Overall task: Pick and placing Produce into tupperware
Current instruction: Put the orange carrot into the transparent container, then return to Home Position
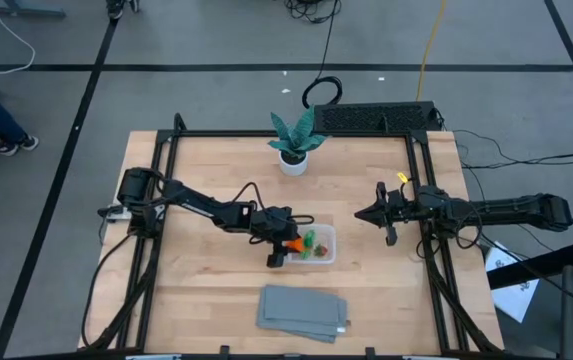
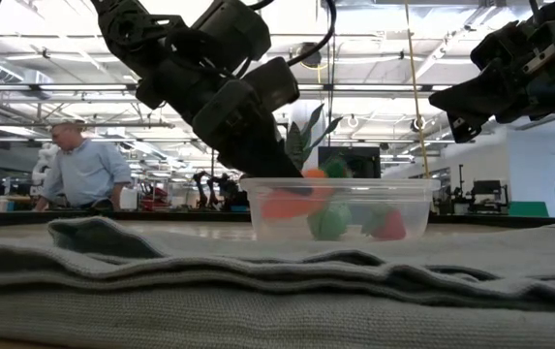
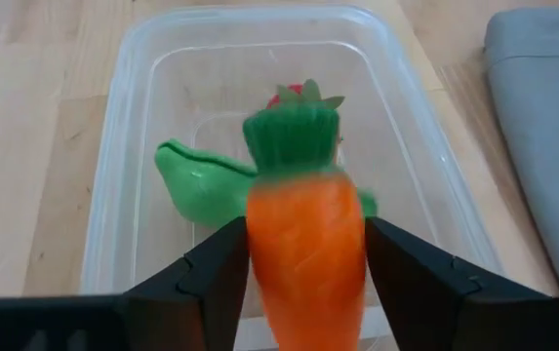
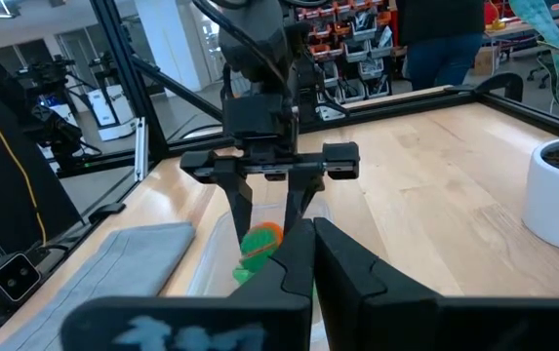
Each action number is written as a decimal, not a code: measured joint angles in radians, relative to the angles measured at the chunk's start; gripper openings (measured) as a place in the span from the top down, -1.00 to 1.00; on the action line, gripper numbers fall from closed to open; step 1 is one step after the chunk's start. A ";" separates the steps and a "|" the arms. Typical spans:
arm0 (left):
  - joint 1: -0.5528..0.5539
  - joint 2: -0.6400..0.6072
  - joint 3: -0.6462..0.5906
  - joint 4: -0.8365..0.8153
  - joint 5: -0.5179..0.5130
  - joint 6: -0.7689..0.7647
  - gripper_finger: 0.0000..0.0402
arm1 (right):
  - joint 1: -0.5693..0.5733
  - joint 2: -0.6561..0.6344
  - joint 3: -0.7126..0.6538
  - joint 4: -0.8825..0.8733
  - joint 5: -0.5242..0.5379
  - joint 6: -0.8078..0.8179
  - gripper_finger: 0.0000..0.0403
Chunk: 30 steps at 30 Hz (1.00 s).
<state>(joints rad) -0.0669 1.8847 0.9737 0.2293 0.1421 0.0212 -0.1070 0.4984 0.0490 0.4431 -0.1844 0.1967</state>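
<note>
The clear tupperware [image 1: 324, 256] stands on the wooden table, right of centre. A green pod [image 3: 196, 180] and a small red berry [image 3: 287, 95] lie on its floor. My left gripper [image 3: 306, 234] hangs over the container's left end [image 1: 288, 245], shut on the orange carrot [image 3: 306, 249] with its green top [image 3: 294, 136]. In the low view the carrot [image 2: 292, 199] shows through the container's wall [image 2: 422, 194]. My right gripper [image 1: 363, 214] waits above the table to the container's right, fingers together [image 4: 310, 234], holding nothing. My left gripper pinches the carrot's orange body [image 3: 264, 253] between its two fingers, one on each side. The fingers [image 3: 216, 268] come from the table's left, slanting down, and lie along the carrot. The green top points away from the gripper, over the pod, toward the table's right. The carrot's orange end sits below the rim; whether it touches the floor I cannot tell.
A teal-leaved plant in a white pot [image 1: 293, 145] stands near the far edge. A folded grey cloth [image 1: 304, 310] lies near the near edge, in front of the container. Black frame rails [image 1: 418, 180] border the table. A person [image 2: 83, 170] stands in the room behind.
</note>
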 joint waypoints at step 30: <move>-0.065 -0.227 0.180 -0.430 -0.178 0.235 0.19 | 0.000 0.000 0.000 0.002 0.000 0.004 1.00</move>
<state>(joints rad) -0.1324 1.6572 1.1538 -0.2002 -0.0361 0.2565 -0.1070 0.4988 0.0490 0.4450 -0.1848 0.2002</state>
